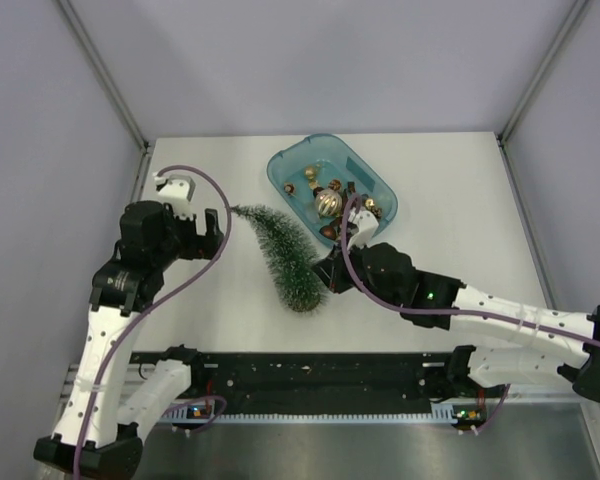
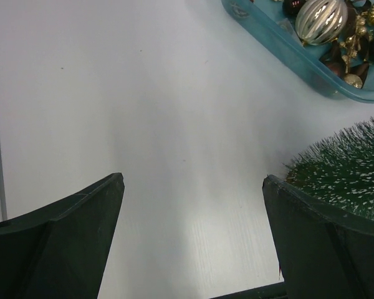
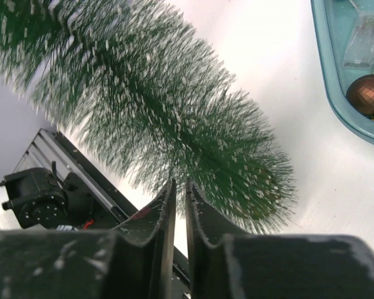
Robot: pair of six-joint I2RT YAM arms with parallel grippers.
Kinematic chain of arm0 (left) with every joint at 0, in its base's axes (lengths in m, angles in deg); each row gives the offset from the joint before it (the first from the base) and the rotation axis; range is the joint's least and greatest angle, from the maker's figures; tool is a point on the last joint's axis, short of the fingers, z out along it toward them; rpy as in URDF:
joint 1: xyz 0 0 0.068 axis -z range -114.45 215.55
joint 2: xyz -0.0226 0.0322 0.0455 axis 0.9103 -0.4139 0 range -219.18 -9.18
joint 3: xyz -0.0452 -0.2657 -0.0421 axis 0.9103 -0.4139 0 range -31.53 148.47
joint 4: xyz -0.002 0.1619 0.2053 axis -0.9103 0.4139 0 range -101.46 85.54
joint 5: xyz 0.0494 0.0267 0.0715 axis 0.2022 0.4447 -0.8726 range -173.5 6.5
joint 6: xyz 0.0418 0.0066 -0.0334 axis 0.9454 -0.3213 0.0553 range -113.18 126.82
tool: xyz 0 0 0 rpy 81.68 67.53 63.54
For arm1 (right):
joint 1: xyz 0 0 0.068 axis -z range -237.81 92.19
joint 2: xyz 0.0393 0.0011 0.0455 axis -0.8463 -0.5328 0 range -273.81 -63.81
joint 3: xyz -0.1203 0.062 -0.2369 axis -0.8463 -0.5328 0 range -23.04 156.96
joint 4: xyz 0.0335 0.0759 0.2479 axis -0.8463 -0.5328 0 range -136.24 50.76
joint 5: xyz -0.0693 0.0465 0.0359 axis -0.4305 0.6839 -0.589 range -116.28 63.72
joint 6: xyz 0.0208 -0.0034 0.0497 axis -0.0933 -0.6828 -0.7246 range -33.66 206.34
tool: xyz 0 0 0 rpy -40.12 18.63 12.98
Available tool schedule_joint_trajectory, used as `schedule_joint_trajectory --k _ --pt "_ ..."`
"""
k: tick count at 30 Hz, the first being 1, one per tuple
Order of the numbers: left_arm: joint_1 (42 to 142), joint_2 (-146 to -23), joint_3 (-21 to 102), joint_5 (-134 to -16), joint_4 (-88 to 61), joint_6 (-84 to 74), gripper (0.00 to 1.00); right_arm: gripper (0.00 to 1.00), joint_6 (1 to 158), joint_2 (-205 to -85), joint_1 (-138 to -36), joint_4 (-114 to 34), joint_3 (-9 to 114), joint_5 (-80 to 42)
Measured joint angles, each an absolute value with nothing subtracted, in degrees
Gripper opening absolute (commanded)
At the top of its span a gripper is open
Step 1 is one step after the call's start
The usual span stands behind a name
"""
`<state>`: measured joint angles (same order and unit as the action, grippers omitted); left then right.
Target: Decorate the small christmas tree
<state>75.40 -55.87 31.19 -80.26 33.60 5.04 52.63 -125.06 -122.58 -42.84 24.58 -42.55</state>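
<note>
White tbl (image 1: 460, 200), grey walls (image 1: 330, 60) — xmas tree (image 1: 285, 255)

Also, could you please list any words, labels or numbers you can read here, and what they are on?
None can be read. A pale rectangular patch on the teal tray might be a label, but it shows no legible text; the ornaments and the small christmas tree carry no writing.

Left gripper (image 2: 193, 179) jaws wide apart over bare table (image 2: 143, 93). Frosted tree (image 2: 349, 168) bristles against right finger. Teal tray (image 2: 271, 40) holding ornaments (image 2: 321, 18) upper right.
</note>
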Motion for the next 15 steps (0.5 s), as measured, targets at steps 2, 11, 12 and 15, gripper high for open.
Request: schedule_joint_trajectory --k 2,11,12,15 --pt "75.4 -56.9 31.1 -80.9 33.6 4.7 0.99 0.33 52.6 -125.1 -122.6 -43.0 24.6 -42.5" --pt "75.4 -63.0 28.8 -81.9 32.9 3.8 0.99 0.63 53.2 -123.9 -122.6 -45.0 24.6 -42.5" --pt "75.4 -63.1 28.8 -81.9 32.7 3.8 0.99 0.64 53.4 -123.6 -122.6 -45.2 24.7 -42.6" --pt "75.4 -63.0 28.8 -82.2 32.0 3.7 0.99 0.64 54.4 -122.3 -122.6 -46.8 25.3 -43.0"
